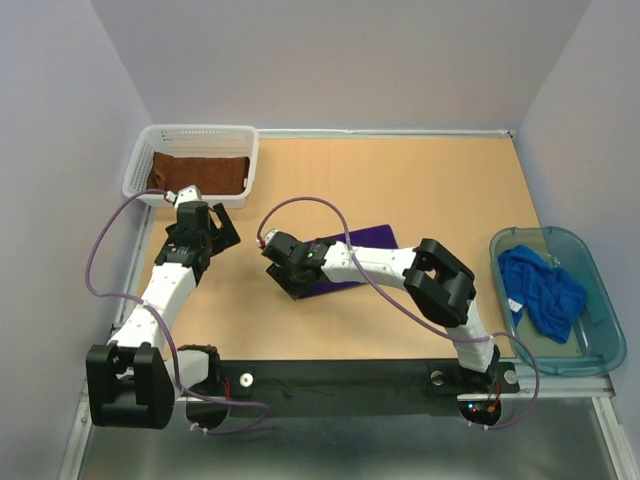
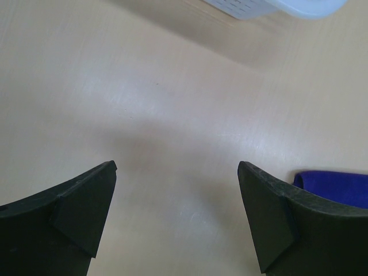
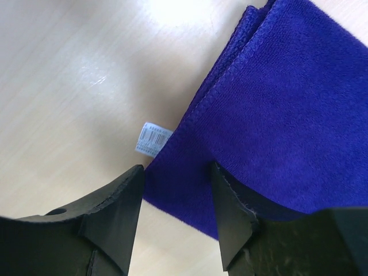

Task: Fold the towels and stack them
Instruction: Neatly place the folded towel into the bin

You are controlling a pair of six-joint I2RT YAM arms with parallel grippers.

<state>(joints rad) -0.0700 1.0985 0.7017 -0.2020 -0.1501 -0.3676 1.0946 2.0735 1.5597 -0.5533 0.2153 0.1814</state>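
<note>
The dark purple towel (image 1: 365, 237) lies folded flat at mid-table. My right gripper (image 1: 292, 280) is open at its near-left corner. In the right wrist view the right gripper (image 3: 176, 167) straddles that corner of the purple towel (image 3: 276, 115), one finger over bare wood, the other on the cloth, beside a small white label (image 3: 153, 138). The rust-brown towel (image 1: 200, 172) lies folded in a white basket (image 1: 200, 131). The bright blue towel (image 1: 540, 290) lies crumpled in a teal bin (image 1: 603, 310). My left gripper (image 1: 222, 226) is open and empty above bare table (image 2: 175, 167).
The white basket stands at the far left corner; its edge shows in the left wrist view (image 2: 276, 7). The teal bin stands at the right edge. The purple towel's edge shows in the left wrist view (image 2: 339, 187). Walls enclose the table on three sides.
</note>
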